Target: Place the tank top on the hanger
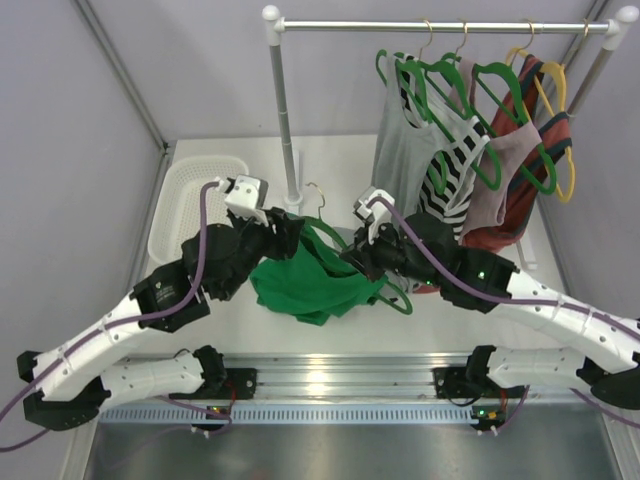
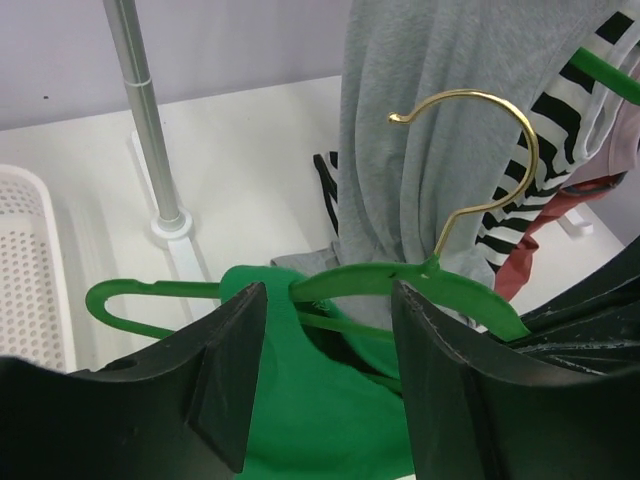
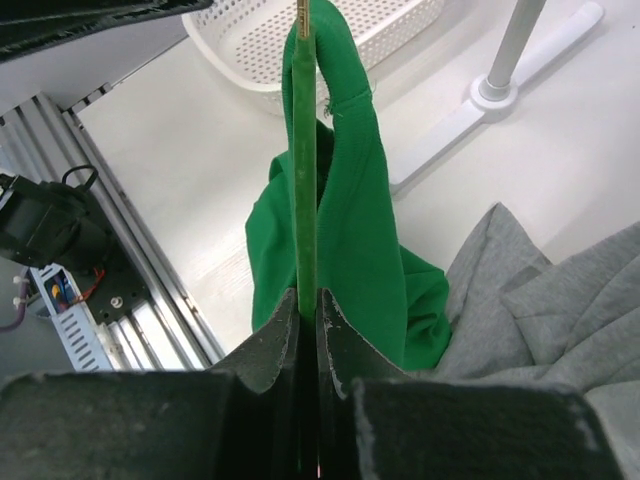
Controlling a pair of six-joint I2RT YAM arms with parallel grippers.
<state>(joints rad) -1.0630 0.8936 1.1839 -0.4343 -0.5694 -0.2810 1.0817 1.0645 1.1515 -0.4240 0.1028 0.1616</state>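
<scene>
Right fingers [image 3: 285, 325] pinched tight on the thin green hanger [image 3: 305, 150] (gold metal hook), held above the white surface [image 1: 330, 170]. Bright green fabric tank top [image 3: 365, 230] drapes over it. Left fingers [image 2: 235, 340] spread wide beside the top, gripping nothing.

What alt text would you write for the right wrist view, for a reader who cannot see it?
The right gripper, jaws shut, pinches the thin green hanger edge-on, with the bright green tank top hung over it. Behind lie a white basket and, at right, grey fabric.
</scene>
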